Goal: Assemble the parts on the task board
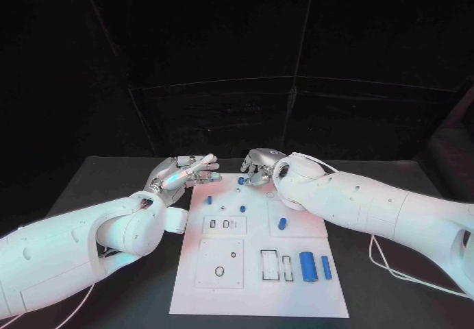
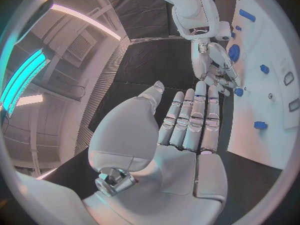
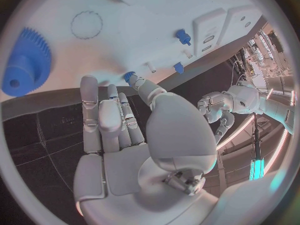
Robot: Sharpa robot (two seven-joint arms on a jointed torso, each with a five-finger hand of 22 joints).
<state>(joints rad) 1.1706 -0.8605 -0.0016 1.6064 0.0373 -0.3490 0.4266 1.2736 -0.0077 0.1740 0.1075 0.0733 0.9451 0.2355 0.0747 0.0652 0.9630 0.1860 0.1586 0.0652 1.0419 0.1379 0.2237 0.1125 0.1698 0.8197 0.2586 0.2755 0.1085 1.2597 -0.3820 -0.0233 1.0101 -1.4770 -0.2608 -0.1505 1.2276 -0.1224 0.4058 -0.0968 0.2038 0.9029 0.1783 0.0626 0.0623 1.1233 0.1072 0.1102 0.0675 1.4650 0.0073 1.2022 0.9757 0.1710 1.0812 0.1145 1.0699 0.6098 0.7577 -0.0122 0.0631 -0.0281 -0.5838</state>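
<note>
Right wrist view shows my right hand (image 3: pixel 134 135) at the far edge of the task board (image 3: pixel 187 15), fingertips releasing a small blue part (image 3: pixel 129 76). I should lift away, leaving the part on the board. Left hand (image 1: pixel 183 175) hovers spread, empty.

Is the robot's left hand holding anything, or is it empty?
Empty. The left hand is open in its wrist view: fingers straight, side by side, thumb apart, bare palm, beside the task board.

We see a black table (image 1: pixel 109 179) under everything; behind it hangs a dark backdrop (image 1: pixel 237 82), creased in panels; thin white cables (image 1: pixel 390 264) trail across the tabletop at one side.
</note>
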